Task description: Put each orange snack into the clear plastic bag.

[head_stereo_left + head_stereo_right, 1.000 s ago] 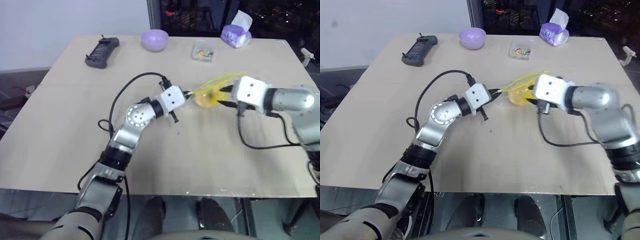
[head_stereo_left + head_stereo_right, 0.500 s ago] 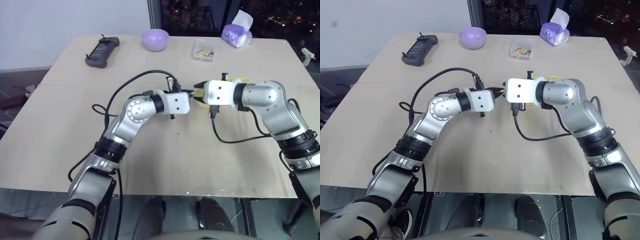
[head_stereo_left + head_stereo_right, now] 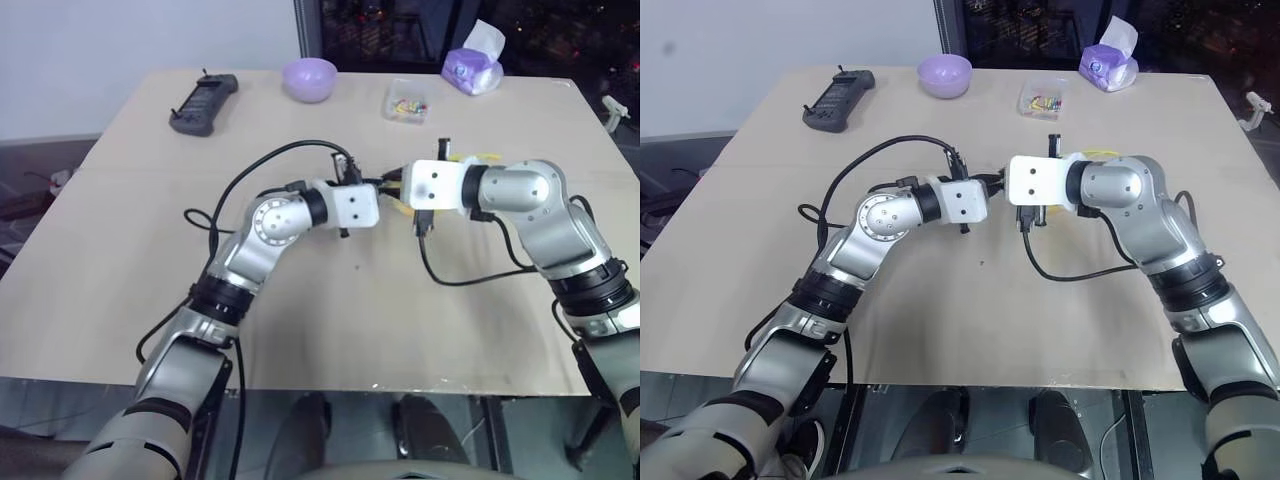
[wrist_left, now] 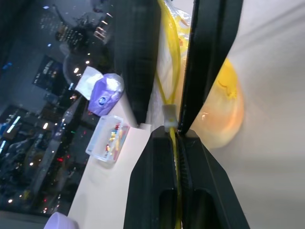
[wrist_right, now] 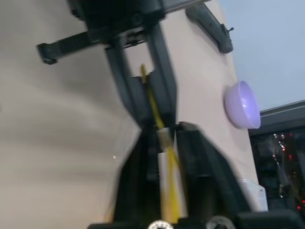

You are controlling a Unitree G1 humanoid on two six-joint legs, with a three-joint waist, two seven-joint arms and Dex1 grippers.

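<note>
The clear plastic bag (image 3: 401,207) hangs above the middle of the table, held by its yellow strip (image 4: 170,71). My left gripper (image 3: 386,186) is shut on that strip, coming from the left. My right gripper (image 3: 397,180) meets it tip to tip from the right and is closing on the same strip (image 5: 167,191) at its small white slider. An orange snack (image 4: 224,114) shows through the bag's film in the left wrist view. In the eye views my right hand covers most of the bag and the snack.
Along the table's far edge sit a black remote (image 3: 205,103), a purple bowl (image 3: 309,79), a small clear box of colourful bits (image 3: 407,103) and a purple tissue pack (image 3: 472,68). Black cables loop from both wrists over the tabletop.
My right hand has moved left along the bag toward the left gripper, and its fingers are closing on the yellow strip. The left wrist has rolled but kept its place and its grip.
</note>
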